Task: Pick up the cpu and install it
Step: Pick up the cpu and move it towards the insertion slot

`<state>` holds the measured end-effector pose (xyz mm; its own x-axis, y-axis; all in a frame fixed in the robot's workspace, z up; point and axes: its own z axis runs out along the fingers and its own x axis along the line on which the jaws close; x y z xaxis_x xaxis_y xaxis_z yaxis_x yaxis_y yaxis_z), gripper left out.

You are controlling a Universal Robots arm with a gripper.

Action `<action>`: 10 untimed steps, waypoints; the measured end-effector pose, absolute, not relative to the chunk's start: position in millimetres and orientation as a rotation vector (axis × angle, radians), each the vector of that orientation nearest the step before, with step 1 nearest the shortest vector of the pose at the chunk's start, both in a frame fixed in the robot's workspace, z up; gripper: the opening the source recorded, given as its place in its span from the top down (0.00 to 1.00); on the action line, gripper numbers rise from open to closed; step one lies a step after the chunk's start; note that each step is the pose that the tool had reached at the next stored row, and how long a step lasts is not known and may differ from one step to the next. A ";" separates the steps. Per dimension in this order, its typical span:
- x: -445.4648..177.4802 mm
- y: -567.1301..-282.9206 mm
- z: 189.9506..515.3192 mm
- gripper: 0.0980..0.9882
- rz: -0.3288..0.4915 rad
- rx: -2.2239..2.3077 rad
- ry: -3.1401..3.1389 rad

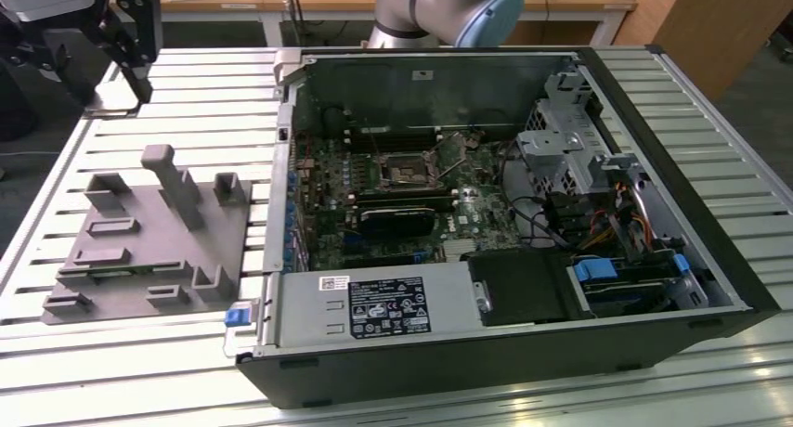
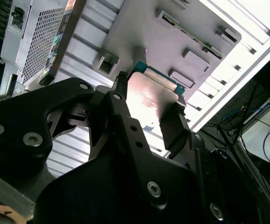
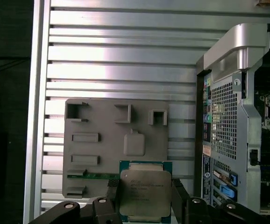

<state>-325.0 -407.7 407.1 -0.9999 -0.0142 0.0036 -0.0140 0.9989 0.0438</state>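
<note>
Closest to my wrist cameras, the black pincer is clamped on the cpu. One finger sits on each of two opposite edges, and the silvery metal top faces the lens in the first wrist view. I see the chip hanging in the air over one edge of the grey tray. That tray lies flat on the slatted metal counter, just beside the open computer case.

From the exterior view, the pincer is raised above the counter at the exterior view's left, apart from the case. The dark socket on the board inside looks unfilled, as far as I can tell.

I judge the chip light and stiff, but thin and fragile on its underside, with a smooth lid that would slip under a flat squeeze. Its pale edges are the right place to hold it, and that is where the fingers sit. The grip looks centred and level to me.
</note>
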 end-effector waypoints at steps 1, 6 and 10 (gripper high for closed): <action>-324.1 -407.7 407.1 0.52 -0.069 0.022 -3.137; -319.8 -407.7 407.1 0.52 -0.069 0.022 -3.137; -316.9 -407.7 407.1 0.52 -0.069 0.022 -3.137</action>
